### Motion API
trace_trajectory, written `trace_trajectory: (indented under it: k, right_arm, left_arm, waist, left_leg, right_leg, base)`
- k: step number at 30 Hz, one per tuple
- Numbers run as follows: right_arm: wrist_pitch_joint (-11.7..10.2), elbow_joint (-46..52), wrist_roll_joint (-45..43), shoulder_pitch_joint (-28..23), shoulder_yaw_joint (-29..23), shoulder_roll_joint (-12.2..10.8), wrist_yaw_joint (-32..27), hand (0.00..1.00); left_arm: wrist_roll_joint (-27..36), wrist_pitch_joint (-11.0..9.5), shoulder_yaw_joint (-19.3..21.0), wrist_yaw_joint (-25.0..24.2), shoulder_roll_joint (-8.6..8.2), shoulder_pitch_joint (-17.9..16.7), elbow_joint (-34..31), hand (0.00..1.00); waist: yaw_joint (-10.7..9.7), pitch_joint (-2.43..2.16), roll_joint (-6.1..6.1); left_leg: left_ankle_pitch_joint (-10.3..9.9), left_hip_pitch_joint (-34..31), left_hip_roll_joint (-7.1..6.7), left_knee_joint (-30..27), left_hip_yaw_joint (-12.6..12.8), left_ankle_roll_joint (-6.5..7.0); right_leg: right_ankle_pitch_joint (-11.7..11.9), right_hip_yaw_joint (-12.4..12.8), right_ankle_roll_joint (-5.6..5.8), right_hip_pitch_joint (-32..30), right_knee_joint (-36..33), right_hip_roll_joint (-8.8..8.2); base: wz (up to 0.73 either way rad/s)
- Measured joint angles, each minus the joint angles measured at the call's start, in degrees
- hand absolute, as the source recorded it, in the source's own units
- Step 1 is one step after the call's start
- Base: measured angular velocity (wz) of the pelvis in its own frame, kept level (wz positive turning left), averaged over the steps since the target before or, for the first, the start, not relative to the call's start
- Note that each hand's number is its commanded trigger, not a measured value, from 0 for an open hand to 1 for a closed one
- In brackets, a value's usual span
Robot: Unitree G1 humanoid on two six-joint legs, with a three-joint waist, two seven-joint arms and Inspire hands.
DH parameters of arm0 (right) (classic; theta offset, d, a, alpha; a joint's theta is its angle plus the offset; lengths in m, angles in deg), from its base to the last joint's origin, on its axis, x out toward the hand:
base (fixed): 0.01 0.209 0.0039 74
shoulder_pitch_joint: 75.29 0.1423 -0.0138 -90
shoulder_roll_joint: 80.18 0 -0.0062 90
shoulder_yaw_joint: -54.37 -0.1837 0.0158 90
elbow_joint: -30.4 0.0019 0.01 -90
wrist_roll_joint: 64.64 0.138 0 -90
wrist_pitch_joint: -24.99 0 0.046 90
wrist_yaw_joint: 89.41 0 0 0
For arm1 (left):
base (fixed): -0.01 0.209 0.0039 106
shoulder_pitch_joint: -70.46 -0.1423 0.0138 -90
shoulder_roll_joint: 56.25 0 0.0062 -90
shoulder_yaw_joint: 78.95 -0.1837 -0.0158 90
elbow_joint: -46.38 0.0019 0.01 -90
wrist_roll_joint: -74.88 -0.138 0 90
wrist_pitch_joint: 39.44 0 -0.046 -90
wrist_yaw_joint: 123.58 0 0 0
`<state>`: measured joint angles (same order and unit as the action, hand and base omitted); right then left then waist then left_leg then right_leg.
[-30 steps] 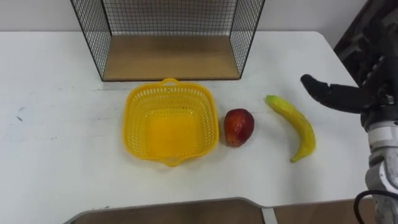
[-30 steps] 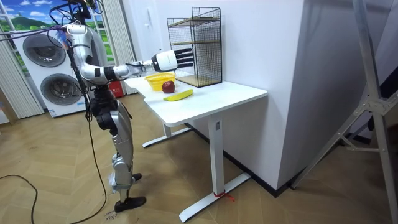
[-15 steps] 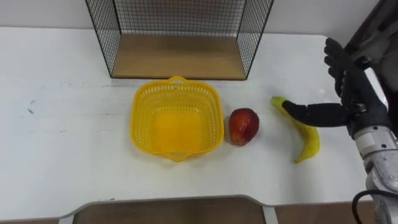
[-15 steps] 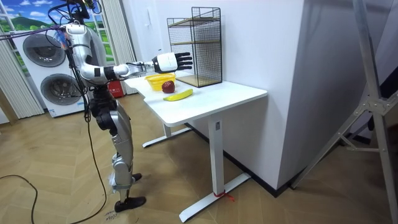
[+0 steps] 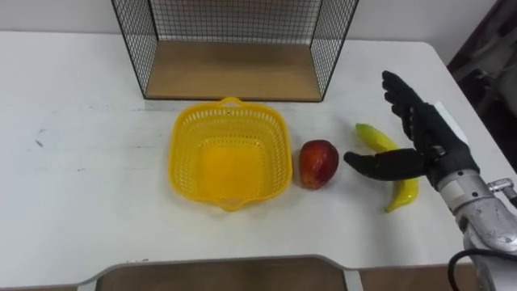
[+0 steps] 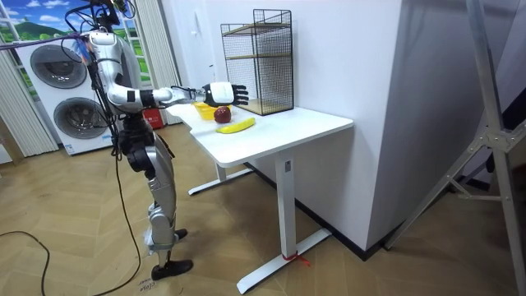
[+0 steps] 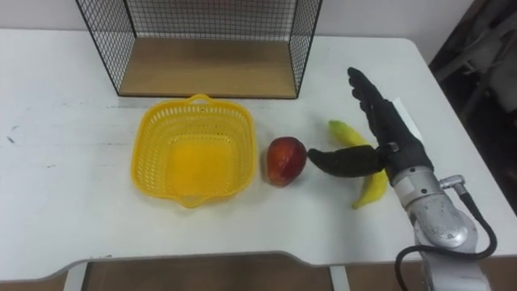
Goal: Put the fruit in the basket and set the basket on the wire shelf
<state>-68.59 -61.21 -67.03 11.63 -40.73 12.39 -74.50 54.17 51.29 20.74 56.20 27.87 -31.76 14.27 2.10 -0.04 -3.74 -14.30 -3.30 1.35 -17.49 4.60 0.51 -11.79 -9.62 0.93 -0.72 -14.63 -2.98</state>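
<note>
An empty yellow basket sits on the white table, just in front of the black wire shelf. A red apple lies right of the basket. Further right lies a yellow banana. My right hand hovers open above the banana, fingers straight, thumb stretched toward the apple and crossing over the banana. It holds nothing. In the room view I stand at the table's long front side with the right hand out over the fruit.
The wire shelf has a wooden floor board and an open front facing me. The table's right edge runs close to my hand. Two washing machines stand behind me in the room view.
My right hand has come down and moved left, from the table's right side to above the banana, thumb now near the apple. The fruit and basket have not moved.
</note>
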Motion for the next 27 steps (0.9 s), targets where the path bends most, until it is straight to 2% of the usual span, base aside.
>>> trace_trajectory:
  k: [5,11,19,23,27]
  right_arm:
    - [0.10,-0.05,-0.76,-0.30,1.57,0.00,2.87,0.00]
    - [0.66,-0.05,-2.77,-0.30,1.60,-0.06,4.61,0.00]
    - [1.31,-0.05,-4.67,-0.34,1.89,-0.34,6.57,0.00]
    - [1.41,-0.05,-6.30,-0.34,3.64,-0.36,6.97,0.00]
    - [2.47,-0.12,-6.66,-0.34,5.66,-0.46,7.19,0.00]
  left_arm:
    - [0.33,-0.87,-0.48,-0.18,0.00,0.47,0.00,0.00]
    - [0.34,-1.01,-1.00,-0.52,-0.02,1.00,-0.02,0.00]
    - [0.34,-1.11,-1.72,-0.57,-0.01,1.93,-0.52,0.00]
    - [0.49,-1.10,-2.25,-0.72,0.11,1.80,-0.51,0.00]
    - [1.01,-1.09,-3.24,-1.50,0.20,1.87,-0.51,0.00]
  waist:
    - [0.10,0.05,-0.06]
    - [0.23,0.18,-0.21]
    - [1.69,0.21,-0.17]
    - [1.89,0.23,-0.15]
    - [1.68,0.26,-0.20]
  left_leg:
    - [0.02,-0.01,-0.01,-0.05,0.03,0.03]
    - [0.02,-0.12,0.01,-0.07,0.01,0.03]
    - [0.01,-0.10,0.01,-0.15,-0.12,0.03]
    - [0.02,-0.07,0.01,-0.41,-0.17,0.04]
    - [0.02,-0.09,-0.02,-0.51,-0.23,0.04]
  right_leg:
    - [0.01,0.01,0.01,0.03,-0.02,-0.01]
    - [0.02,0.00,0.01,0.08,-0.07,0.01]
    - [0.13,-0.01,0.02,0.10,-0.09,0.05]
    - [0.13,0.00,0.02,0.11,-0.13,0.05]
    - [0.13,-0.02,0.02,0.20,-0.13,0.03]
  base:
    - [0.00]
    - [0.00]
    - [0.00]
    - [0.00]
    - [0.00]
